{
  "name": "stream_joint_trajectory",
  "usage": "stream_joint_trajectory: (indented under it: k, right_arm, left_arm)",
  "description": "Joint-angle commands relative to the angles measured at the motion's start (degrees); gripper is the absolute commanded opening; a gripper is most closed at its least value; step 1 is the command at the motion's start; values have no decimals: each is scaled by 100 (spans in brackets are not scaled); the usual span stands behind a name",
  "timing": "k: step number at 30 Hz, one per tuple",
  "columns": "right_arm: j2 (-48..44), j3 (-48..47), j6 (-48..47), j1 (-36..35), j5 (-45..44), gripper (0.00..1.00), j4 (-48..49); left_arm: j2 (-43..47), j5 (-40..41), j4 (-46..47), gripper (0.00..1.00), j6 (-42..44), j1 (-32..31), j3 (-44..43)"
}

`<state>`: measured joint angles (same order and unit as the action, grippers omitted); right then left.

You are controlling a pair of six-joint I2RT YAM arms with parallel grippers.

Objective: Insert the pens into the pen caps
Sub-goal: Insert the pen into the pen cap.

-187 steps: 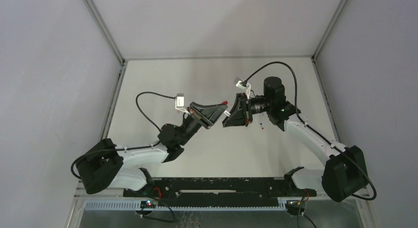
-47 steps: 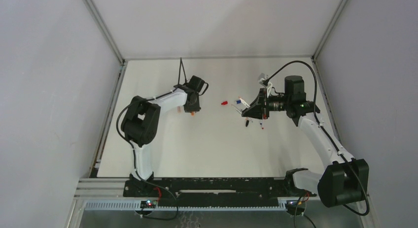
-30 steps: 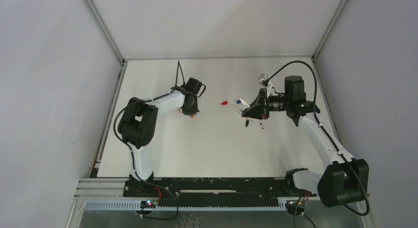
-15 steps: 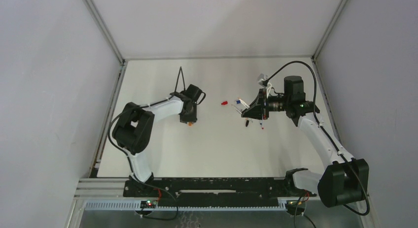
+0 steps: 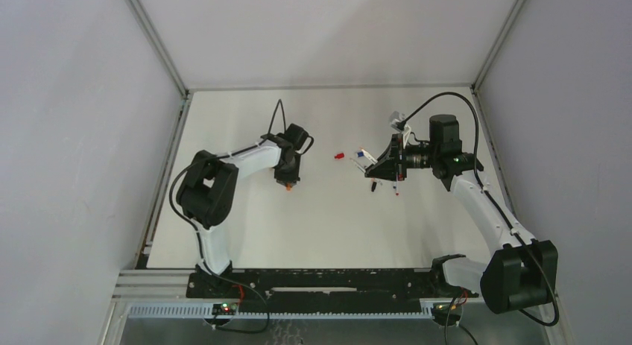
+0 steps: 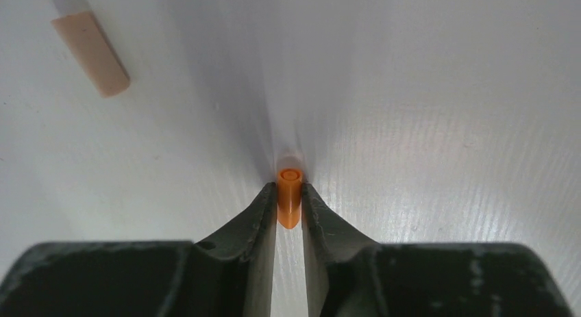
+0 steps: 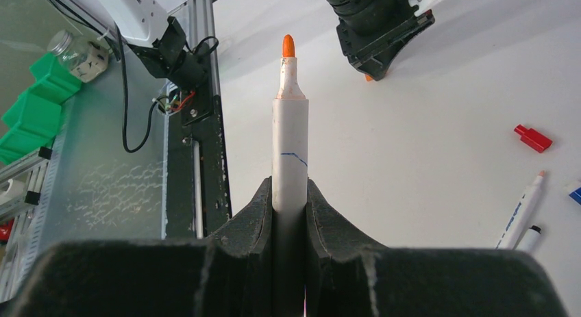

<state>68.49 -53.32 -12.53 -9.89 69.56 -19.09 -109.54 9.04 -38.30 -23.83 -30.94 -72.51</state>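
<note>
"Orange cap (image 5: 288, 187) under the left gripper (image 5: 288, 181) — why so low on the desk (image 5: 328, 233), left of the middle and about midway between the far and near edges?"

"From above, that arm reaches straight down with the cap at its fingertips. I read it as a pick-up, so the cap can be presented. The right gripper (image 5: 372, 175) hangs right of the middle, turned toward the left edge. A red cap (image 5: 338, 156) lies between the two arms."

"And the left wrist view?"

"Both fingers touch the orange cap, one on each side, its ringed end showing beyond them — closed on it, squarely. Whether it stands or lies I cannot tell. A pale peach stub (image 6: 91, 53) lies well apart from it."

"The right wrist?"

"Its fingers are clamped on the white barrel of a pen (image 7: 290, 125), gripped low so the bare orange tip sticks far out, aimed at the left arm. The matching colour, I think, is why these two are paired. Loose pens (image 7: 521, 211) lie on the desk near the red cap."

"Risk?"

"Slim tip, tiny opening. Alignment must be close, or the cap may twist in the pinch."
</note>
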Motion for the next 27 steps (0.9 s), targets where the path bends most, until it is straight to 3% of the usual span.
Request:
stream_joint_trajectory:
  k: [1,7,15,23,27]
  right_arm:
    - [-29,-258,-100,-22,163,0,-16]
    - [-7,-257,-163,-60,142,0,-74]
    - [182,-256,-363,-441,-4,0,-191]
    - [437,-188,-258,-1034,-304,0,-13]
    - [551,-120,-84,-1313,-496,0,181]
  left_arm:
    - [-632,-504,-197,21,156,-9,291]
    - [-331,-345,-60,0,-25,-9,374]
    - [1340,-550,907,0,-732,-42,827]
    - [3269,-1611,3522,0,-1926,-53,2698]
    - [4167,-1679,5087,0,-2684,-89,3651]
